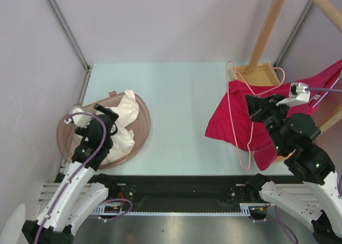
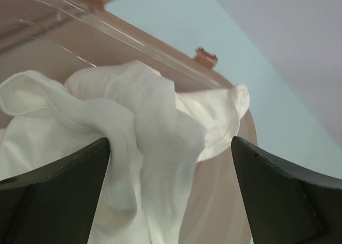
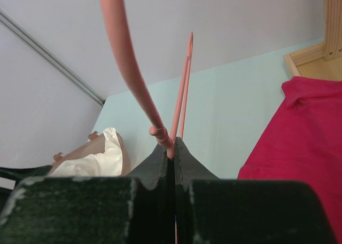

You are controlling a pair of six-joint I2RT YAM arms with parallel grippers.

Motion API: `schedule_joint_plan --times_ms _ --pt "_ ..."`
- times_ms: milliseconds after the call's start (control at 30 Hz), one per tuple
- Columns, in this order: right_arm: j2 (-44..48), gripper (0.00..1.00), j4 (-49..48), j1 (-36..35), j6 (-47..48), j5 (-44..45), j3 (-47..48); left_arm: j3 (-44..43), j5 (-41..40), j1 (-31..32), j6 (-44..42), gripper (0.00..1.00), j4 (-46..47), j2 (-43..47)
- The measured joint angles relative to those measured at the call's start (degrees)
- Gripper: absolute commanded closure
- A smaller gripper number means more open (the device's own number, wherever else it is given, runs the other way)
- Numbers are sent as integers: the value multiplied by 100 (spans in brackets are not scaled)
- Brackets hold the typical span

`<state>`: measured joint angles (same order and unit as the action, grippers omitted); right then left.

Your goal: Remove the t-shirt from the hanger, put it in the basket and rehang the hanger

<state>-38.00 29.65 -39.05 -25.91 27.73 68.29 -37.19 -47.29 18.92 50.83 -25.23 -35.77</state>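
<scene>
The red t-shirt (image 1: 227, 118) hangs at the table's right side, partly hiding the wooden rack base; it also shows in the right wrist view (image 3: 304, 142). The thin pink hanger (image 1: 230, 102) is held up in front of it, its wire running toward the near edge. My right gripper (image 1: 252, 109) is shut on the hanger wire (image 3: 140, 84), pinching it between the fingertips (image 3: 160, 154). My left gripper (image 1: 110, 117) is open and empty at the far left, hovering over white cloth (image 2: 149, 121); its gripper (image 2: 170, 142) holds nothing.
A brown translucent basket (image 1: 140, 134) at the left holds the white cloth (image 1: 125, 113). A wooden rack with a slanted post (image 1: 269, 28) and a tray-like base (image 1: 257, 75) stands at the back right. Grey walls with metal rails enclose the table.
</scene>
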Motion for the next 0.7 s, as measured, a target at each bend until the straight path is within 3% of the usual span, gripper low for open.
schedule_joint_plan --times_ms 167,500,600,700 --pt "0 100 0 0 -4 -17 0 -407 909 -4 -522 0 17 -605" --pt "-260 100 9 0 -111 -20 0 -1163 3073 297 -1427 0 684 -400" --pt "-385 100 15 0 -173 -15 0 -1209 4159 780 -1674 0 1375 -509" --pt "-535 100 98 0 -308 -2 2 -1255 4791 1893 -1947 3 2046 -811"
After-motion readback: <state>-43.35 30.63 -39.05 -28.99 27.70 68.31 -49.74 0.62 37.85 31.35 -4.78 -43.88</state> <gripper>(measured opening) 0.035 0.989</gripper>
